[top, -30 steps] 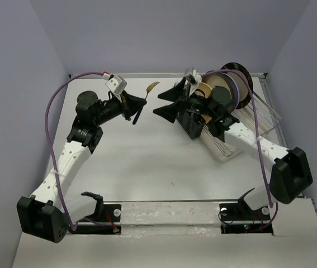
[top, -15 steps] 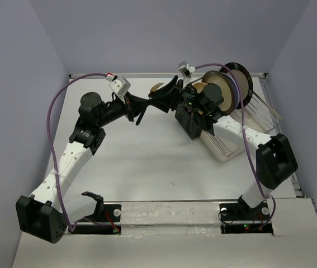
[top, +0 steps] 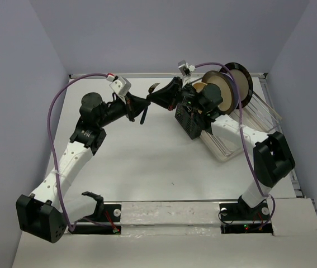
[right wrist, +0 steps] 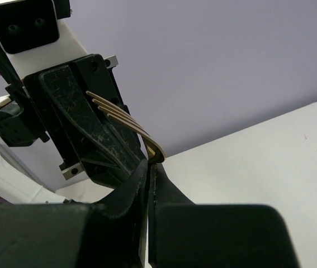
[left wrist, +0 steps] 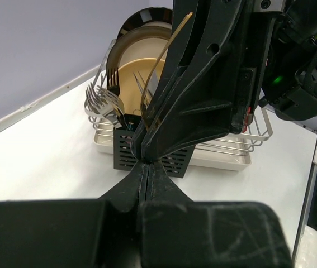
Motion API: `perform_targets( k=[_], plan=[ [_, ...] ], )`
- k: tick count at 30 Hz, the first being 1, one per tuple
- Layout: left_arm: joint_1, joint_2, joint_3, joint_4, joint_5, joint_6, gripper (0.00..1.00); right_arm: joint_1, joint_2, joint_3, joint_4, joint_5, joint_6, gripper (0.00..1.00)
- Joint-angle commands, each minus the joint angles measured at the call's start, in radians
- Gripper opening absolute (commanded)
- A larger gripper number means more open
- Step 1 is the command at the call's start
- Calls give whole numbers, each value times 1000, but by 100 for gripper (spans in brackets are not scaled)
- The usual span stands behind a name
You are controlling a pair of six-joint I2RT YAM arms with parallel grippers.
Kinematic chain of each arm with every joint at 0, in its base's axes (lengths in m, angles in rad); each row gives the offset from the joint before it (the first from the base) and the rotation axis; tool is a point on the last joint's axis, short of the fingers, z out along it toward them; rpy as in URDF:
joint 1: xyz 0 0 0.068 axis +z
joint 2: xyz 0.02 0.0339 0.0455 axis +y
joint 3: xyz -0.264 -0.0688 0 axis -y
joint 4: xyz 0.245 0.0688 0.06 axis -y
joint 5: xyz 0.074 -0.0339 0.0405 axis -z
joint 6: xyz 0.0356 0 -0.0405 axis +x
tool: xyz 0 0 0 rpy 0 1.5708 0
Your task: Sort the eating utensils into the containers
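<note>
A gold fork point(left wrist: 165, 53) with a dark handle point(top: 143, 116) is held in the air between both grippers, left of the black perforated caddy point(top: 190, 121). My left gripper point(top: 145, 104) is shut on it, tines pointing up. My right gripper point(top: 152, 99) has come in from the right and is shut on the fork's neck point(right wrist: 157, 152) just below the tines point(right wrist: 116, 113). The two sets of fingertips meet tip to tip. Several silver forks point(left wrist: 99, 101) stand in the caddy point(left wrist: 126, 155).
A wire dish rack point(top: 247, 120) on a white tray stands right of the caddy, holding upright plates point(top: 225, 88), one dark and others tan. The grey walls close in on the back and both sides.
My right gripper moved a little left to the fork and went from wide open to shut on it. The left arm edged slightly right with the fork.
</note>
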Motion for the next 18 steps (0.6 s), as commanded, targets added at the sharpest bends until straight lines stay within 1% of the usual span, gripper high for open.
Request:
perform_targets(
  k=[1,3,4,5,6,7,8,9,10,11,12,13,15,16,18],
  plan=[
    [-23,-7,-1,41,71,-13,0,9,9,50,60,27,-17,0],
    [-23,-7,-2,38,63,-8,0,9,-1,40,61,43,-25,0],
    [-23,-5,-4,33,31,-8,1,9,-9,35,33,56,-32,0],
    [-23,-4,-2,26,13,5,19,9,-32,27,7,73,-75,0],
    [-21,2,-1,0,-10,22,42,9,-47,26,-28,125,-106,0],
    [-23,6,5,-19,-53,39,85,9,-64,26,-126,165,-188,0],
    [-23,10,8,-36,-82,71,99,9,-104,30,-183,209,-236,0],
    [-23,12,7,-53,-119,71,99,9,-124,35,-235,263,-288,0],
    [-23,15,1,-77,-203,97,99,9,-142,40,-328,387,-389,0],
    [-23,16,-4,-86,-251,119,99,9,-158,49,-367,449,-434,0],
    [-21,22,-18,-99,-359,154,99,9,-182,53,-395,568,-481,0],
    [-23,24,-25,-103,-419,172,99,9,-191,60,-444,620,-570,0],
    [-20,35,-44,-106,-525,209,99,9,-198,75,-484,703,-636,0],
    [-20,45,-62,-103,-618,241,99,9,-192,95,-504,768,-682,0],
    [-20,62,-83,-91,-706,263,99,9,-179,104,-539,849,-755,0]
  ],
)
